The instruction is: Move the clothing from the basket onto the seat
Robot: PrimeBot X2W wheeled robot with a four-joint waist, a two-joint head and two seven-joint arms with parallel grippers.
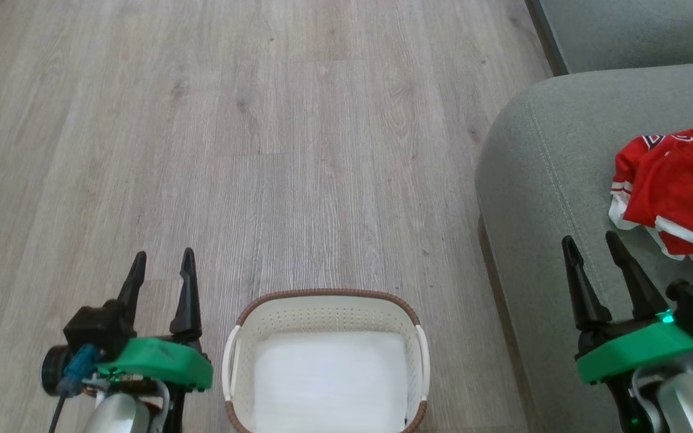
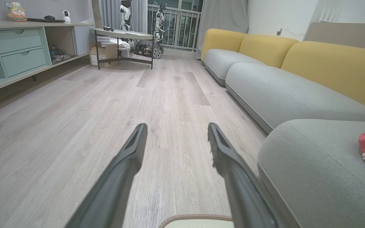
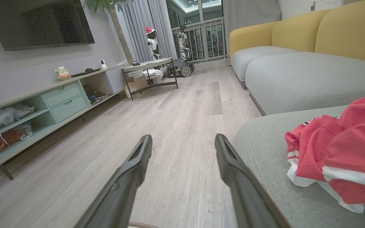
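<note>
Text check: clothing (image 1: 677,186) has a dark/white mark by the collar, too blurred to read. Shelf items are also too small to read. Clothing = red w/ white stripes and trim, crumpled heap on the seat (image 1: 539,180), right side, running out of the head view's right edge. Basket (image 1: 322,299) is on the wood floor (image 1: 262,120), near centre, just left of the seat's front corner, apart from it w/ a strip of floor between. Its white bottom is in plain view. Left gripper (image 1: 163,254) is over the floor left of the basket, jaws apart, holding nothing. Right gripper (image 1: 590,238) is over the seat's near-left part, jaws apart, holding nothing; the clothing is close on its right, not touching. Surroundings: second grey cushion (image 1: 635,30) beyond the seat, yellow backrests (image 2: 328,63) along the right, mint-drawer shelf unit (image 2: 17,47) along the left wall w/ a small white cam (image 3: 102,64) and a figurine (image 3: 63,73) on top, TV (image 3: 40,22) above it. Far end: low table (image 2: 124,33), cardboard box (image 2: 101,55) under it, small white robots (image 3: 152,42) by the window railing.
</note>
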